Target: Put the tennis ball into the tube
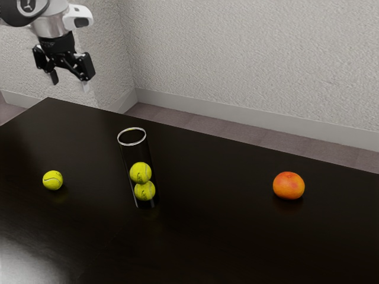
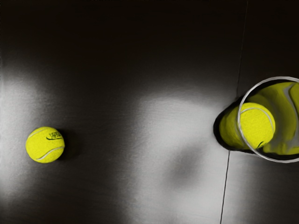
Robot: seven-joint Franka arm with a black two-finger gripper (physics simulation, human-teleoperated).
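Near: clear tube [image 1: 137, 155], upright mid-frame, two balls [image 1: 141, 173] inside. Orange fruit [image 1: 289, 186], right of frame. Loose tennis ball [image 1: 53, 180] on table [image 1: 225, 248], left of frame. Farther, upper left: our hand [image 1: 69, 83], spread, empty. Likely step: we centre above the loose tennis ball, descend straight, pinch evenly across its middle, avoid rolling it.

Saw bright yellow on the loose tennis ball [image 1: 53, 180], with a pale curved seam and dark lettering, and similar yellow on the two balls [image 1: 141, 173] inside the clear, whitish-rimmed tube [image 1: 136, 155]. Noted mottled orange and red on the round fruit [image 1: 289, 186], near-black on the table [image 1: 89, 236], black on the gripper [image 1: 69, 83], grey-white on the wall [image 1: 237, 47] and muted purplish brown on the floor [image 1: 237, 132].
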